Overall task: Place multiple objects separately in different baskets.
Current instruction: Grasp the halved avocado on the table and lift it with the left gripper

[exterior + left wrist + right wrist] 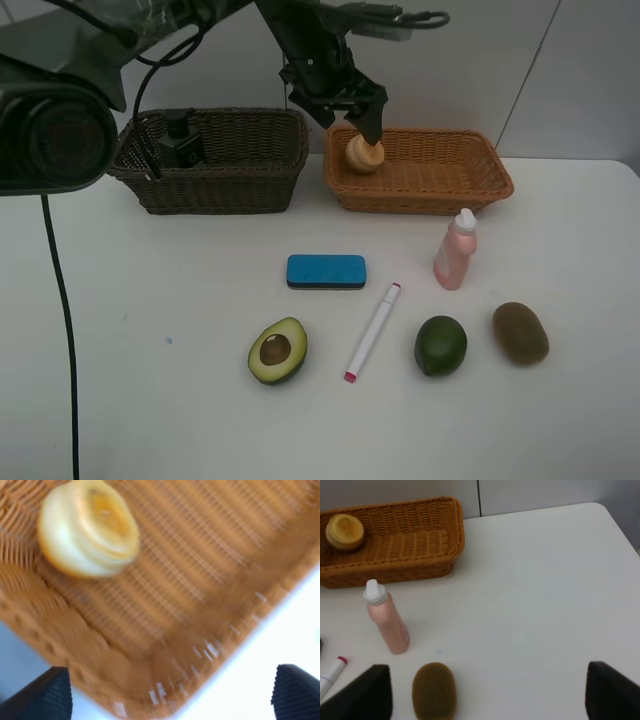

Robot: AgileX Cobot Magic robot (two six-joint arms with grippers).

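Observation:
The pale tan bread roll lies in the left end of the light tan basket (470, 185). My left gripper (362, 124) hangs just above the bread roll, open and empty. In the left wrist view the bread roll lies on the basket floor (200, 580), and my gripper (170, 695) is spread wide. The dark pump bottle (180, 141) is in the dark brown basket (240, 190). The blue eraser (326, 271), marker (373, 332), avocado half (277, 350), lime (441, 345), kiwi (520, 333) and pink bottle (455, 250) are on the table. My right gripper (487, 695) is open and held high.
In the right wrist view the pink bottle (387, 622) stands upright in front of the tan basket (420, 565), with the marker tip (332, 672) beside it. The white table (150, 400) runs to its far edge behind the baskets.

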